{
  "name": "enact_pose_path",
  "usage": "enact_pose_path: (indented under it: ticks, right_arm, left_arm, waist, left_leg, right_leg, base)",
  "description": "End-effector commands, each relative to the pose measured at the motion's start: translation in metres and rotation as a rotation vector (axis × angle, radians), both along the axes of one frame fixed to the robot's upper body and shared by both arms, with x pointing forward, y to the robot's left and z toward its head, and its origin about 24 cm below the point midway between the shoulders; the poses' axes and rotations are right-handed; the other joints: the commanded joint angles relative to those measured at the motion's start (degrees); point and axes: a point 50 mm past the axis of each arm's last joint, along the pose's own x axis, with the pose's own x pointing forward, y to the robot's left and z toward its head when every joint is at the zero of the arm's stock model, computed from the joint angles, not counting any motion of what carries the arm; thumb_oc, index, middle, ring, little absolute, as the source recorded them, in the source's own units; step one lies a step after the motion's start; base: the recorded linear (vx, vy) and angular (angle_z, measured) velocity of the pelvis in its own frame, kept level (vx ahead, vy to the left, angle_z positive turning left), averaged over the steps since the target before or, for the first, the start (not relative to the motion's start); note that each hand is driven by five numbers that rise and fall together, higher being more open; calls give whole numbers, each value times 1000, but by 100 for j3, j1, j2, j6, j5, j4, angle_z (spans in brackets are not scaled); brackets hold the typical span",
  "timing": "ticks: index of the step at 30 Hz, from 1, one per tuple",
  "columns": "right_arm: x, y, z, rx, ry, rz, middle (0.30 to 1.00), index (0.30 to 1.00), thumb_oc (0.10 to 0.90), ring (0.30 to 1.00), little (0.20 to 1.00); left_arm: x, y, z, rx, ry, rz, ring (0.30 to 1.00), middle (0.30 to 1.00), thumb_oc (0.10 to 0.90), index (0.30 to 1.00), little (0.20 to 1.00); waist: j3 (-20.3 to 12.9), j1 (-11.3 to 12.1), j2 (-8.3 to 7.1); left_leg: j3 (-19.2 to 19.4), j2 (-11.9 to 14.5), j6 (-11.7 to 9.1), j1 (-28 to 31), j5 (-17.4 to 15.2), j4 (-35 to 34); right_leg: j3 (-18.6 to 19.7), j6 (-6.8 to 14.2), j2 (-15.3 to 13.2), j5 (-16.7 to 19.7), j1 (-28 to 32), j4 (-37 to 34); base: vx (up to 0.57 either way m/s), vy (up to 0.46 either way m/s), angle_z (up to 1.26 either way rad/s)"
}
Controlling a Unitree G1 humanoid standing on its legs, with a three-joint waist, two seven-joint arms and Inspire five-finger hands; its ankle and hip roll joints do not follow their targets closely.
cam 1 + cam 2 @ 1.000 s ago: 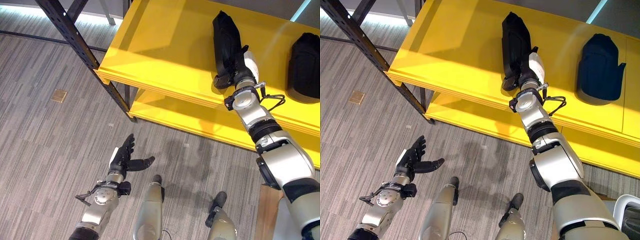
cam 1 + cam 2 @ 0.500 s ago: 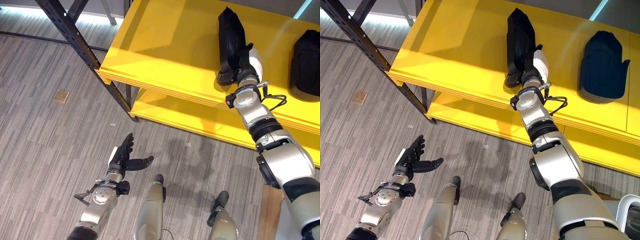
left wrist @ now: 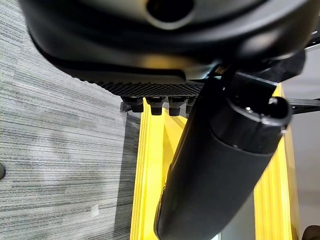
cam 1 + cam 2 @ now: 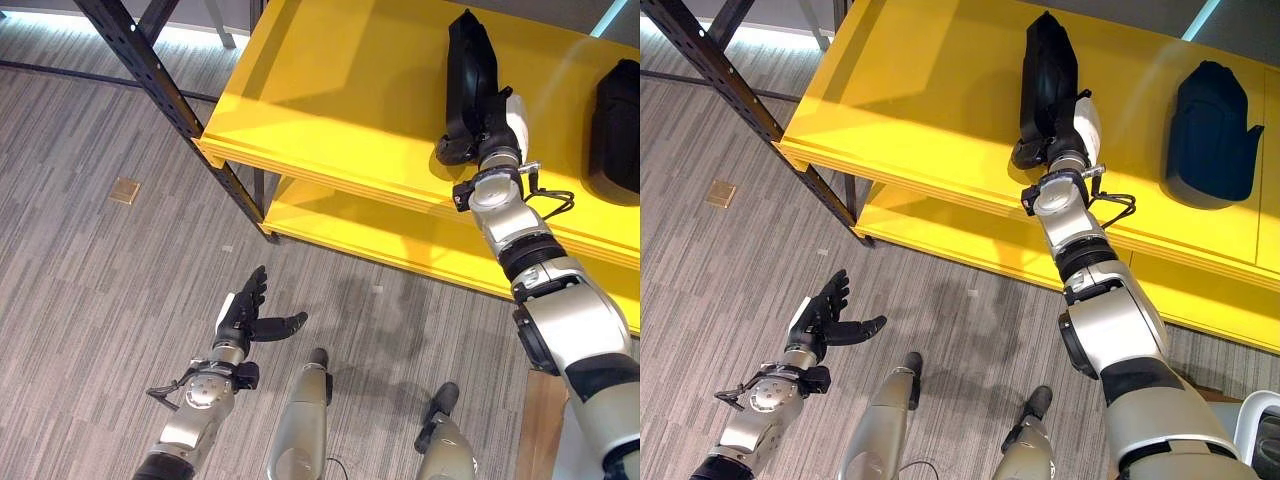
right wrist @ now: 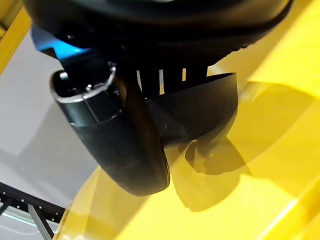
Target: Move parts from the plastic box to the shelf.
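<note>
Yellow shelf: R hand clamped on black part; L hand spread.

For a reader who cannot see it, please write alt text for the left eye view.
The right robot hand grips a long black part lying on the top board of a yellow shelf. A second black part lies further right, and the open left robot hand hangs low over the grey floor.

- Left silver-grey metal arm: rounded wrist housing, ending in dark multi-fingered left hand.
- Right silver-grey metal arm: black joint bands, ending in dark right hand with white cover on its back.
</note>
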Motion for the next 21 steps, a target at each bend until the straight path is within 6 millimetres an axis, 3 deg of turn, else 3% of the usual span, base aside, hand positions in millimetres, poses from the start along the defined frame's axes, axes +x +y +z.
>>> enact_pose_path:
  ticks: [1, 19, 20, 21]
  right_arm:
    - [-3, -1, 60, 43, -190, -18, 300, 300, 400, 300, 300]
    - [-5, -3, 71, 78, -224, -36, 300, 300, 400, 300, 300]
    - [-5, -2, 72, 75, -227, -23, 1000, 1000, 900, 1000, 1000]
    - [-5, -2, 72, 75, -227, -23, 1000, 1000, 900, 1000, 1000]
  left_arm:
    - [7, -8, 37, -24, -202, -54, 1000, 1000, 900, 1000, 1000]
    - [9, -8, 41, -15, -215, -64, 1000, 1000, 900, 1000, 1000]
    - [8, -7, 41, -17, -215, -62, 1000, 1000, 900, 1000, 1000]
    - [8, -7, 41, -17, -215, -62, 1000, 1000, 900, 1000, 1000]
  waist:
    - [-140, 100, 168]
    - [-162, 105, 182]
    - [-167, 108, 184]
    - [-168, 108, 184]
  left_leg:
    - [-137, 137, -143, -110, 426, -722]
    - [-136, 101, -124, -192, 429, -713]
    - [-140, 97, -125, -201, 432, -706]
    - [-141, 97, -125, -202, 432, -705]
  right_leg:
    - [102, 139, -218, -994, 213, 958]
    - [87, 157, -243, -951, 181, 924]
    - [88, 153, -242, -960, 178, 936]
    - [87, 153, -242, -961, 177, 937]
  base:
    - [0, 0, 0]
    - [0, 0, 0]
    - [0, 0, 0]
    - [0, 0, 0]
